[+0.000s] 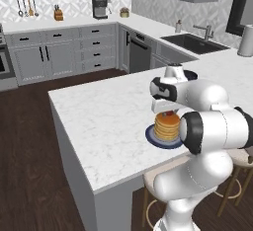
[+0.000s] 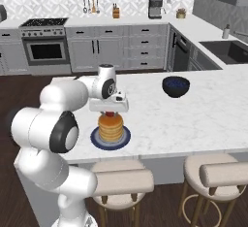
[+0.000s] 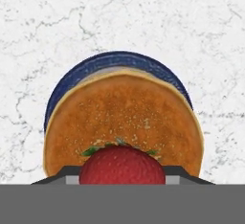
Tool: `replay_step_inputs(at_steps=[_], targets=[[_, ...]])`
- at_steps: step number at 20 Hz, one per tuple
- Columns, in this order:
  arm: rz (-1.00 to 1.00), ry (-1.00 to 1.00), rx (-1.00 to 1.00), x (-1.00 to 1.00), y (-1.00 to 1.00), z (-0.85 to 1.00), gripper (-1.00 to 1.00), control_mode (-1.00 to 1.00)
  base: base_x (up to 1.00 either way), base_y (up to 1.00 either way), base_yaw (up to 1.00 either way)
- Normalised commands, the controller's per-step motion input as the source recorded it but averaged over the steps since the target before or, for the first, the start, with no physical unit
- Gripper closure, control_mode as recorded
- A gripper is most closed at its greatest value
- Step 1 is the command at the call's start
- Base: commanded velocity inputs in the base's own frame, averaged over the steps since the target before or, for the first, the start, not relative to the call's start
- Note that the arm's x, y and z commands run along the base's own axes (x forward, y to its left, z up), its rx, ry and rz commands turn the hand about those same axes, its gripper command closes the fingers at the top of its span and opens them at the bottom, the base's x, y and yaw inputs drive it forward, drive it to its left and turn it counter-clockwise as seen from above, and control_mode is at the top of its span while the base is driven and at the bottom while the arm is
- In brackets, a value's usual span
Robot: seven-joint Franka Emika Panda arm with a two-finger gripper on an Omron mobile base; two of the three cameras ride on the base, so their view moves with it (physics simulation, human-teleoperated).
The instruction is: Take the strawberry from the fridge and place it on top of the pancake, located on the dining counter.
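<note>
Red and conical, the small strawberry (image 3: 122, 164) sits pinched in the nearly closed gripper (image 3: 122, 176), held directly above the round golden-tan pancake stack (image 3: 123, 120) on its dark blue plate (image 3: 112, 60), apparently ready for release there.
</note>
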Motion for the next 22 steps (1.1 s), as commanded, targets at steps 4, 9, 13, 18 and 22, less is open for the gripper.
replay_step_inputs(at_steps=[4, 9, 13, 18, 22], targets=[[0.0, 0.0, 0.0, -0.25, 0.0, -0.23, -1.0, -1.0, 0.0, 0.0, 0.0], [0.0, 0.0, 0.0, -0.04, 0.0, -0.15, -1.0, -1.0, 0.0, 0.0, 0.0], [0.0, 0.0, 0.0, -0.1, 0.0, 0.02, -1.0, -1.0, 0.0, 0.0, 0.0], [-0.01, 0.0, 0.0, -0.49, 0.0, 0.25, -1.0, -1.0, 0.0, 0.0, 0.0], [-0.02, -0.01, 0.0, -0.61, 0.0, 0.51, -1.0, -1.0, 0.0, 0.0, 0.0]])
